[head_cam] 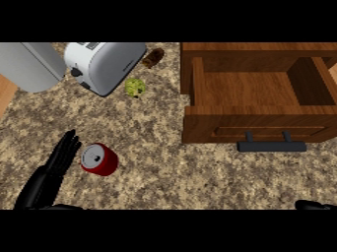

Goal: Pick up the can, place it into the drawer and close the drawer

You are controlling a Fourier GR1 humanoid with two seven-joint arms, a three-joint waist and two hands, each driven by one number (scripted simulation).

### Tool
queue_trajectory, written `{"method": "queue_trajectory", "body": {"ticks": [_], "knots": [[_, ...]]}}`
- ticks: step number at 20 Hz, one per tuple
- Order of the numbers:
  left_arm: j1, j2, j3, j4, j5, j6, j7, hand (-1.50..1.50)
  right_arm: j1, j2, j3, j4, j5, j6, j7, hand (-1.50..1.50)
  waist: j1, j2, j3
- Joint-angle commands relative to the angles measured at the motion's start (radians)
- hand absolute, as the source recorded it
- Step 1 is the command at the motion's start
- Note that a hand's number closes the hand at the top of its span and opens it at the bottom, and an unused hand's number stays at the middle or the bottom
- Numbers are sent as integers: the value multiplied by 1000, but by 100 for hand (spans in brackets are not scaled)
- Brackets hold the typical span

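A red can (99,159) with a silver lid stands on the speckled counter at the lower left. My left hand (51,172) is just left of it, fingers straight and pointing up, close to or touching the can's side. The wooden drawer (262,91) stands pulled open at the upper right, nothing inside it, its dark handle (271,146) on the front panel. Of my right hand (320,205) only a small dark part shows at the lower right edge, far from the can.
A silver toaster (102,64) and a grey appliance (22,64) stand at the upper left. A small green item (135,87) and a brown item (154,58) lie beside the toaster. Bare counter stretches between the can and the drawer.
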Motion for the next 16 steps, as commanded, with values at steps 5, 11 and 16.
{"method": "queue_trajectory", "body": {"ticks": [5,11,16], "knots": [[-28,6,24,190,-47,18,-121,-150,-51,-30,-71,1,-55,18,46,-150,2,0,0],[-184,28,70,459,-72,45,-231,-150,52,2,-60,-136,-64,38,86,-150,-7,0,0],[-246,30,81,582,-61,51,-261,-150,-25,-20,-103,-45,-69,49,75,-150,-2,1,0]]}}
